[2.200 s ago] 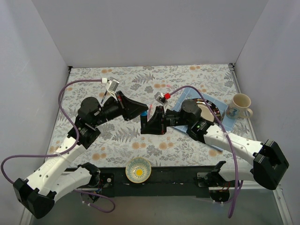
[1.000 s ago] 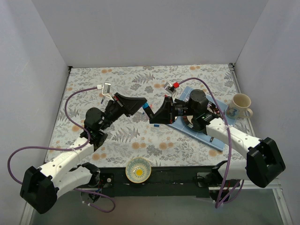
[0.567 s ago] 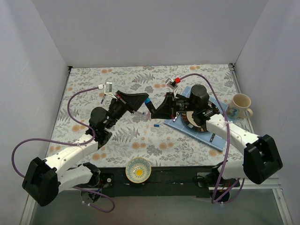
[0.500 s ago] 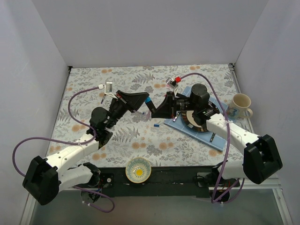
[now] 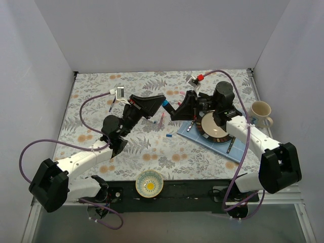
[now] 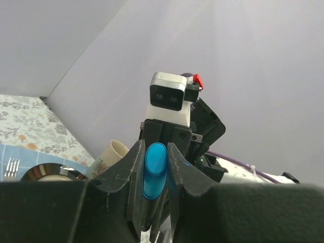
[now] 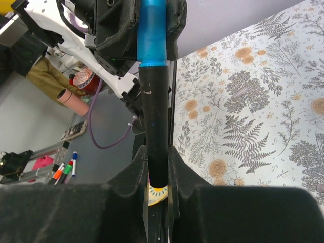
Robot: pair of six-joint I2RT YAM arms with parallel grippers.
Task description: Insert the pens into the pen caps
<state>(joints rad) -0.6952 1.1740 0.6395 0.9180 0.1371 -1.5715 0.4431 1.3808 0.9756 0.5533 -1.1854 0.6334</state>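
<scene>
Okay, my left gripper [image 6: 155, 152] pinches the light-blue plastic cap [image 6: 155, 169] onto the thick black marker [image 7: 155, 126] my right gripper [image 7: 157, 167] clamps; the thin pink pen [image 5: 162, 120] near the marker waits.

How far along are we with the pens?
Done, apparently: the light-blue cap sits seated on the black marker. In hand: the left claw grips the cap, the right claw the marker. Left: a pink pen and small blue cap lie apart.

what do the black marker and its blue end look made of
The marker looks like plastic: smooth black, faint sheen along the barrel. Its blue end is probably plastic too: satin light blue, soft highlights.
</scene>
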